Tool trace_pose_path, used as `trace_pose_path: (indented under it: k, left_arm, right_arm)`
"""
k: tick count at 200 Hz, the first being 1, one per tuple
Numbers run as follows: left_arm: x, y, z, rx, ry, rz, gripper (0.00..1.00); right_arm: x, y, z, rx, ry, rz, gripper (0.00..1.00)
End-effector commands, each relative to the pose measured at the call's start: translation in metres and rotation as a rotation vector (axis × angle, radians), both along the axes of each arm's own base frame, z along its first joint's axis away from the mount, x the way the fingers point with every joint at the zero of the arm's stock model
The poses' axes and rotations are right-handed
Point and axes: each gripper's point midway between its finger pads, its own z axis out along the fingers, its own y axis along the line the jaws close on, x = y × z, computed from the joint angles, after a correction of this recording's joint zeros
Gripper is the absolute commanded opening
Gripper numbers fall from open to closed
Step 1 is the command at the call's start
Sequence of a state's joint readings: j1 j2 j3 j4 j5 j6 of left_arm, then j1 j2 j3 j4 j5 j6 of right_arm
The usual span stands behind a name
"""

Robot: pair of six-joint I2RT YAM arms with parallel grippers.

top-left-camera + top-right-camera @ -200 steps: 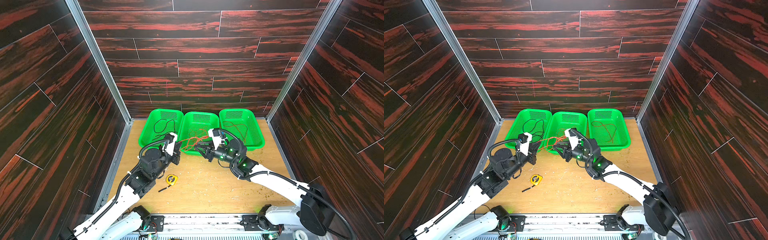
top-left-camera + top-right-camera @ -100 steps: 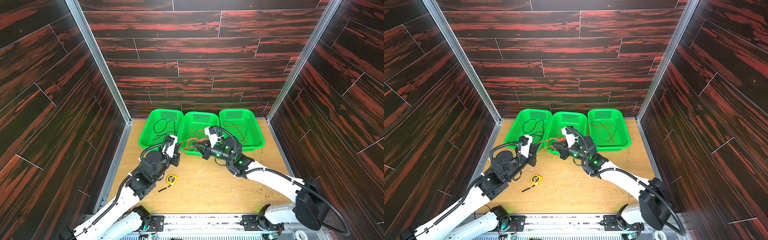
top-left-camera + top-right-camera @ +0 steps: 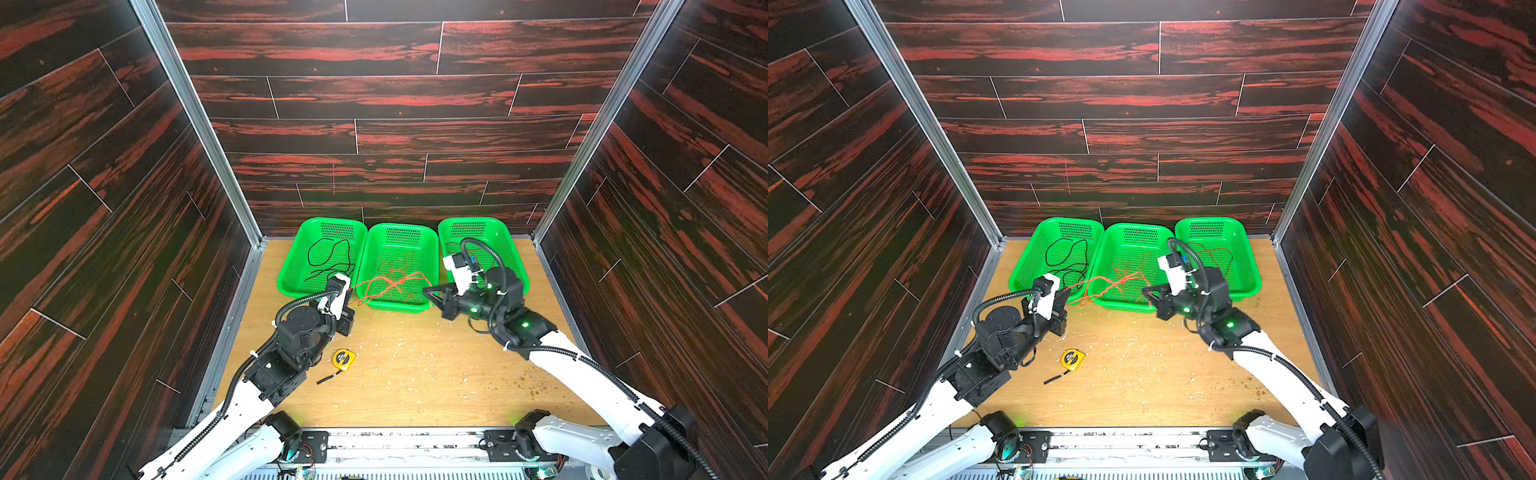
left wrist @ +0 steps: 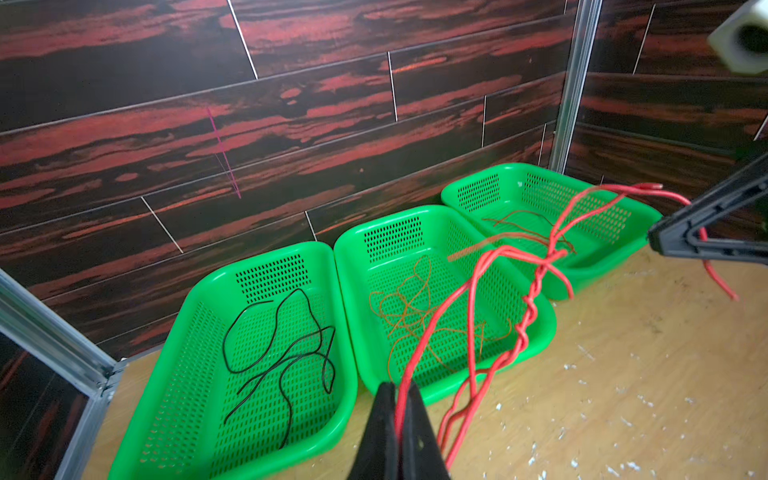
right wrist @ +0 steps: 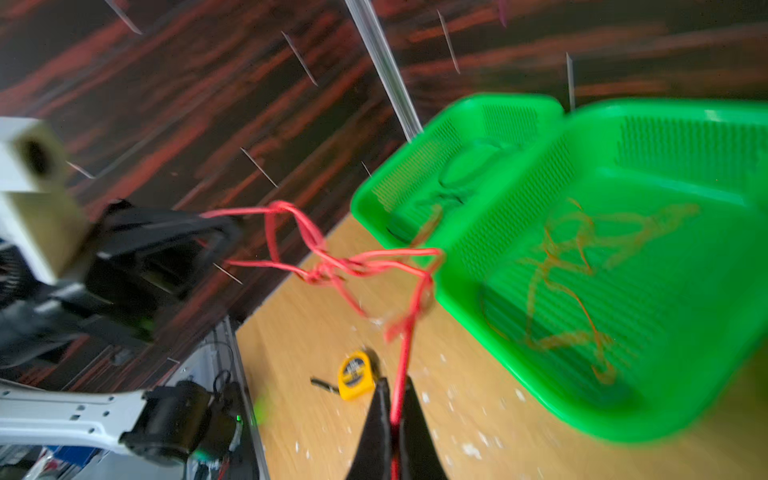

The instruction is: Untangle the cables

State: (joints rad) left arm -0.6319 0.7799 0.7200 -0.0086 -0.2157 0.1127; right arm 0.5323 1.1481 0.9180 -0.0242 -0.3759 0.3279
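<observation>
Three green perforated plastic baskets stand in a row along the back edge of a light wooden tabletop (image 3: 415, 386): the left basket (image 3: 337, 229), the middle basket (image 3: 402, 237) and the right basket (image 3: 468, 228), rims touching or nearly so. Nearer the front, left of centre, a small yellow tape measure (image 3: 344, 358) lies with a short straight black stick (image 3: 330, 378) just beside it. Pale chips (image 3: 399, 345) speckle the boards. Dark panels with red wood grain (image 3: 374, 104) wall three sides, joined by silver metal corner posts (image 3: 198, 120).

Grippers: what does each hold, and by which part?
The red cable: left gripper and right gripper each pinch a strand, on opposite sides of its twisted middle.
</observation>
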Motion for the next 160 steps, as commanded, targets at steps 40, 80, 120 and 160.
trace_pose_path:
  k: [40,80,120,160]
  left_arm:
    - [-0.003,0.026,0.006,0.050,-0.010,0.076,0.00]
    - [-0.004,0.025,0.007,0.037,-0.007,0.053,0.00]
    - [-0.001,0.011,0.006,0.009,0.007,-0.008,0.00]
    - [-0.005,-0.029,-0.005,0.010,0.083,-0.218,0.00]
  right_arm:
    - [0.019,-0.055,-0.032,-0.096,0.089,-0.139,0.00]
    - [0.025,-0.077,-0.057,-0.157,0.140,-0.193,0.00]
    - [0.019,-0.063,-0.084,-0.174,0.215,-0.086,0.00]
    - [0.009,-0.054,-0.063,-0.158,0.081,-0.030,0.28]
